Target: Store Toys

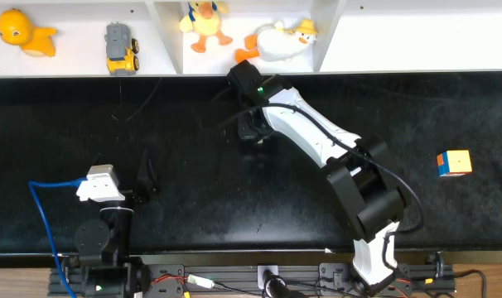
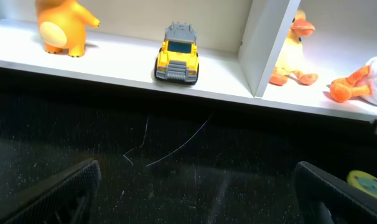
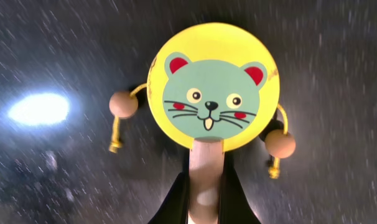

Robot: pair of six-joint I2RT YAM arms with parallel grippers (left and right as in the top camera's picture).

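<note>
Rattle drum [image 3: 212, 87]: handle clamped in the right gripper [image 3: 206, 199], long axis crosswise to that gripper, disc outboard, over the table [image 1: 193, 207]. Shelf [image 1: 359, 64] lies near, at 12 o'clock. Left gripper [image 2: 195, 193], jaws parted, sits well apart at 8 o'clock.

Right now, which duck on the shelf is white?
The rightmost duck, beside the plush duck in the middle compartment. The other is yellow; the round toy sits in the left compartment with the truck.
</note>
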